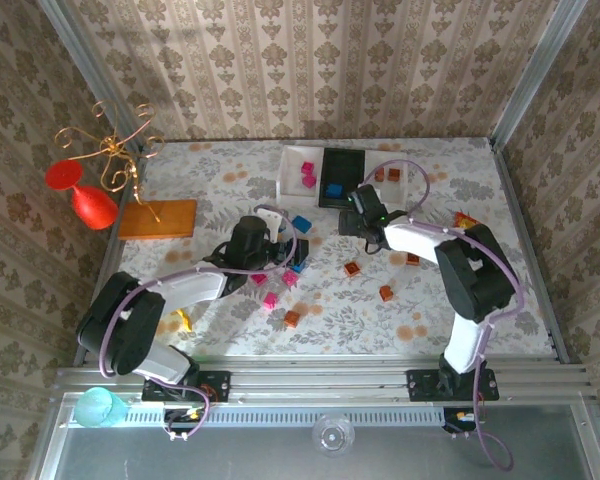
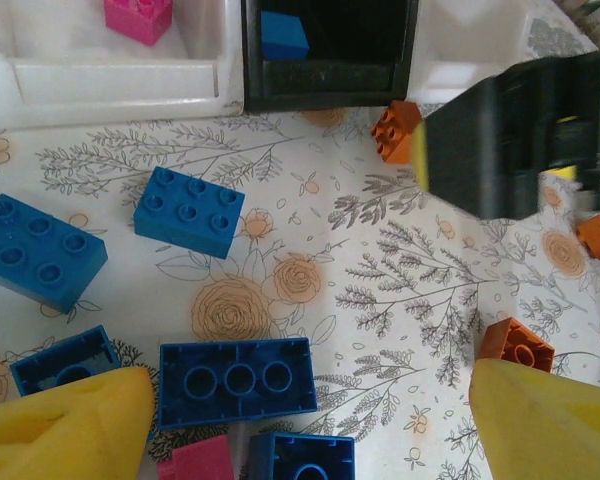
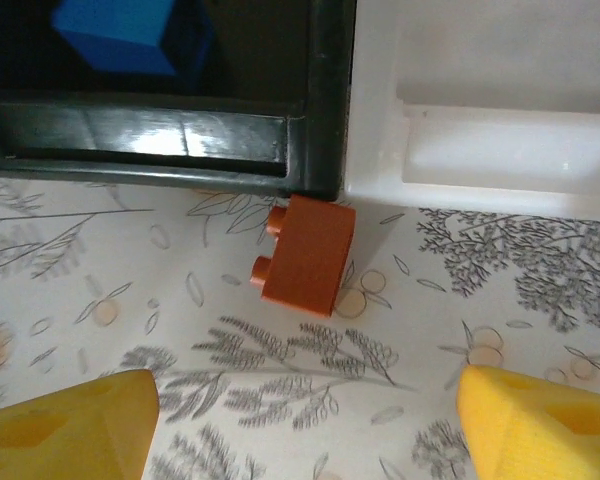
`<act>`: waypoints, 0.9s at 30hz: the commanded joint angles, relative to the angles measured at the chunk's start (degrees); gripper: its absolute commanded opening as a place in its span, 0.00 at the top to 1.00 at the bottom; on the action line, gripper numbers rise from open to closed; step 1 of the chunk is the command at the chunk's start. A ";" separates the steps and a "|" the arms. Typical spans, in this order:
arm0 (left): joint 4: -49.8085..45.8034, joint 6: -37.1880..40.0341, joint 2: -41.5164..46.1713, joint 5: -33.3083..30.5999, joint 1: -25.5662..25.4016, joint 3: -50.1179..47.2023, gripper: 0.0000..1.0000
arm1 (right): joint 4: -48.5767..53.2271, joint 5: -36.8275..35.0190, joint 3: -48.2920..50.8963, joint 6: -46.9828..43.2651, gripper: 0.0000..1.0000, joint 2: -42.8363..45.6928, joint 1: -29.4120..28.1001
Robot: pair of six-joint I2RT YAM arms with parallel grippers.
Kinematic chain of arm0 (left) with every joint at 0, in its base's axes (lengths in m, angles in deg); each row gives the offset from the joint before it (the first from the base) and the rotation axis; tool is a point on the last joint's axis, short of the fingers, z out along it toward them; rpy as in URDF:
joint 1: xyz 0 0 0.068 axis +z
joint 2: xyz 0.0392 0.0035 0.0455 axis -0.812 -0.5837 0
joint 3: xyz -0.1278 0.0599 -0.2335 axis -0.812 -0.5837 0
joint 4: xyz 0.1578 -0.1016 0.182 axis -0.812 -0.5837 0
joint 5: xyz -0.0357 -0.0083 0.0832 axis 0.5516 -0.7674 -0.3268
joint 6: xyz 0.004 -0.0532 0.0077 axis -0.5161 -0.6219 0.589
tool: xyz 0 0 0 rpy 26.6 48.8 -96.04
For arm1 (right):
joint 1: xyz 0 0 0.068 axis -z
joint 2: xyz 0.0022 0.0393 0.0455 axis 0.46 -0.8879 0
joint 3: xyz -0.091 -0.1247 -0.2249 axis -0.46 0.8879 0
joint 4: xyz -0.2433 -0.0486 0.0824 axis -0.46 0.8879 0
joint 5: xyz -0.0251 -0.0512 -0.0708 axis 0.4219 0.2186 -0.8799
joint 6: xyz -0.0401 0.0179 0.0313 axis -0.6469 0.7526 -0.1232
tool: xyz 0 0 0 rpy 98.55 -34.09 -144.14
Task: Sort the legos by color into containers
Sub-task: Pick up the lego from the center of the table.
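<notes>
With left gripper [image 2: 310, 430] and right gripper [image 3: 300, 430] held apart, the orange brick [image 3: 305, 255] at the corner of the black tray [image 3: 140, 130] may be wedged when grasped.

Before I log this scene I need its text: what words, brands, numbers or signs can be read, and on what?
No text can be read anywhere.
On the red-yellow packet: any print is too small to read.
On the blue brick: no legible lettering on its studs.
On the black tray and the white tray: plain, no label.
</notes>
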 commanded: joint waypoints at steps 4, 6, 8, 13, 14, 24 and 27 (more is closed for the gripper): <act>3.95 -1.20 1.68 1.50 -0.06 -1.68 0.16 | -0.30 -4.10 -6.90 2.77 0.29 -7.14 0.31; 5.19 -1.50 1.89 1.96 -0.06 -2.24 0.16 | 0.18 -4.39 -7.87 3.60 0.33 -8.52 0.56; 5.30 -1.48 2.03 2.01 -0.05 -2.36 0.16 | 0.74 -4.03 -8.71 4.28 0.37 -9.68 0.98; 6.58 -1.48 2.51 2.40 -0.06 -2.96 0.16 | 0.01 -2.07 -9.36 4.22 0.48 -10.85 1.68; 6.74 -1.47 2.62 2.40 -0.06 -3.06 0.16 | -0.11 -2.02 -9.35 4.03 0.50 -10.81 1.70; 7.02 -1.36 2.03 2.48 -0.05 -3.06 0.16 | -2.32 1.58 -2.45 3.13 0.68 -4.19 1.03; 7.14 -1.18 1.78 3.05 -0.05 -2.89 0.16 | -2.83 2.90 2.89 3.51 0.69 1.77 0.58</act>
